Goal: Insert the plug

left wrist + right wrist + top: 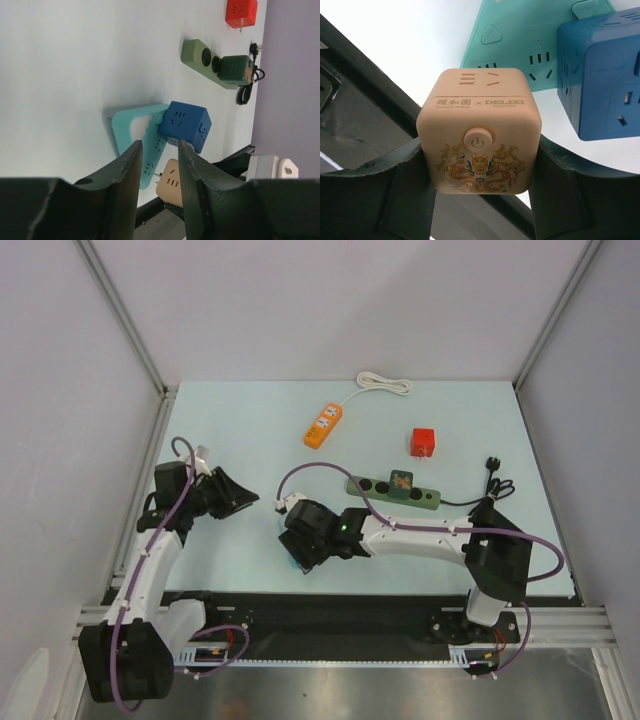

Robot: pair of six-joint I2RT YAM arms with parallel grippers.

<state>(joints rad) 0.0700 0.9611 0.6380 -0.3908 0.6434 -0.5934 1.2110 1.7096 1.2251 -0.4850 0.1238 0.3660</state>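
**Top view.** Pale counter [250, 430]. Right arm [420, 538] lies low along the near edge, with its tip near centre. Left arm [160, 550] points toward it from the left. Farther back are an orange power strip [323, 426], a red cube plug [423, 441] and a dark green power strip [392, 492]. The task's plug can't be made out here.

**Left wrist.** Left fingers [127, 175] stand partly apart with nothing between them. Beyond them a teal triangular socket board [131, 131] lies flat, with a blue cube adapter [187, 125] on its far corner. The peach cube adapter [169, 184] hangs just off the board's near edge.

**Right wrist.** Right fingers [405, 185] are clamped on two opposite sides of the peach cube adapter, which is hard plastic with a gold dragon print. It is held clear of the counter.

**Handling (judgement).** It looks rigid, light and smooth, and the rounded edges could slip. The best hold is on the flat side faces, away from the button. The board looks light and may slide under a push, so it needs bracing.
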